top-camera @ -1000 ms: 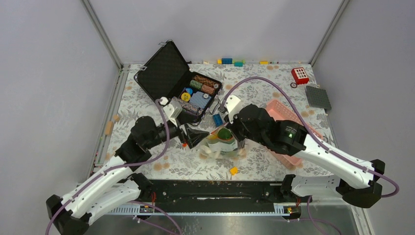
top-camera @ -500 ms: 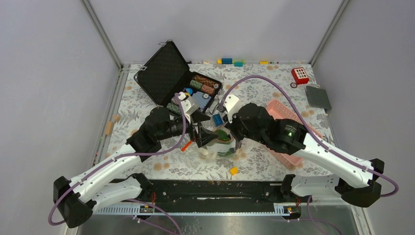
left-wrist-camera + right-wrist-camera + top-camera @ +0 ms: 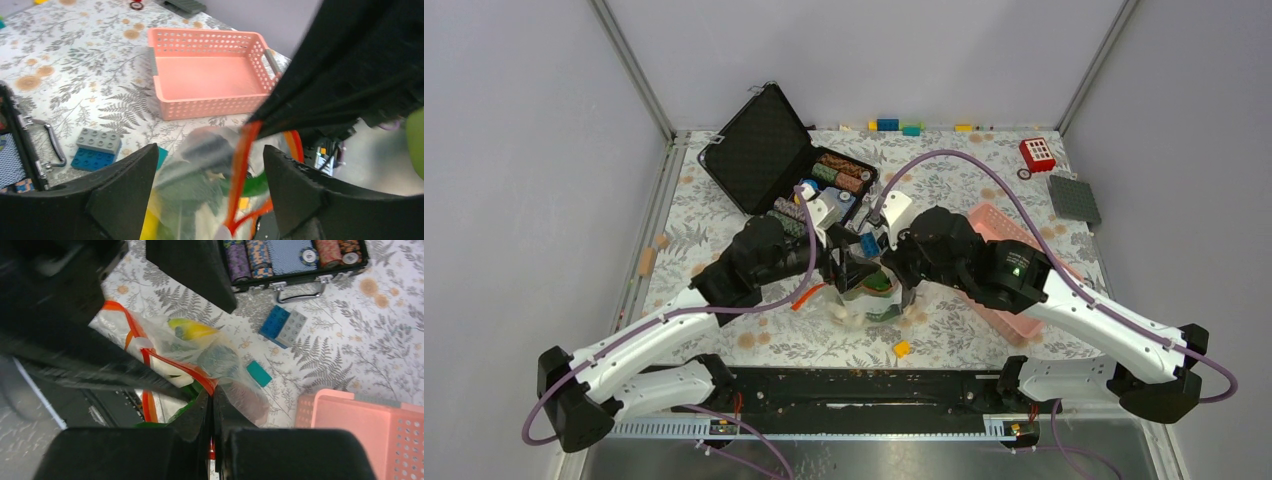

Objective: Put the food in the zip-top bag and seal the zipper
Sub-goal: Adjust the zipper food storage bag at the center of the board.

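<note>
The zip-top bag hangs crumpled between my two grippers at the table's middle. My right gripper is shut on the zipper, pinching the orange-red strip at the bag's mouth. My left gripper is open, its fingers standing on either side of the bag's mouth, with the zipper between them. Food shows through the clear plastic: a yellow piece, a white piece and a dark green piece. A small yellow piece lies loose on the table near the front edge.
A pink basket stands right of the bag, under the right arm. An open black case with poker chips lies behind the left gripper. A blue and grey brick and a teal piece lie beside the bag. Red toy and grey baseplate at back right.
My left arm has swung right and forward to the bag, and its jaws now straddle the bag's mouth, slightly narrower. The right gripper has kept its pinch on the strip.
</note>
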`<action>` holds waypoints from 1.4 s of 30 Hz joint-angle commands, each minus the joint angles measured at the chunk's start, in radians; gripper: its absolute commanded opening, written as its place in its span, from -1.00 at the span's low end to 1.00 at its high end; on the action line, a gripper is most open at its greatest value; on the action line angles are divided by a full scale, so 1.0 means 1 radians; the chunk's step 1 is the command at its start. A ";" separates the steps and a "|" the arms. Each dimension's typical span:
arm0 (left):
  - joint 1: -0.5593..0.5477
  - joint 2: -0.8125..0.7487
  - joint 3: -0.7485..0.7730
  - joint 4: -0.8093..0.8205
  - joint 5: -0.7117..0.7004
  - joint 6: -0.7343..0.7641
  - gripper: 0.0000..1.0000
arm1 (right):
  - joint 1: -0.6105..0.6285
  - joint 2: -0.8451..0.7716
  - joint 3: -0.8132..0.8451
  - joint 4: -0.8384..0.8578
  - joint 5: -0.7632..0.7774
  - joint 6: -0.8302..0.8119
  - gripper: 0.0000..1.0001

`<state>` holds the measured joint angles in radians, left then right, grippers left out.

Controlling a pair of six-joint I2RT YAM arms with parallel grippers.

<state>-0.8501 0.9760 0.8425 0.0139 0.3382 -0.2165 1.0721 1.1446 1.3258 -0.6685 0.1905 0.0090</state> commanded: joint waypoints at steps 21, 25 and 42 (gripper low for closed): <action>-0.024 0.008 0.051 0.045 -0.097 0.003 -1.00 | -0.031 -0.146 -0.030 0.122 -0.080 -0.129 -0.33; -0.024 0.014 0.053 0.050 -0.105 -0.005 -1.00 | -0.031 -0.249 -0.121 0.200 -0.115 -0.217 -0.23; -0.024 0.029 0.061 0.041 -0.105 -0.024 -1.00 | -0.028 -0.170 -0.163 0.183 -0.509 -0.515 -0.13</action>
<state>-0.8753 1.0168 0.8742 -0.0158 0.2367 -0.2218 1.0451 0.9745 1.1404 -0.5644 -0.2928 -0.4648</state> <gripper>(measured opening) 0.010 0.438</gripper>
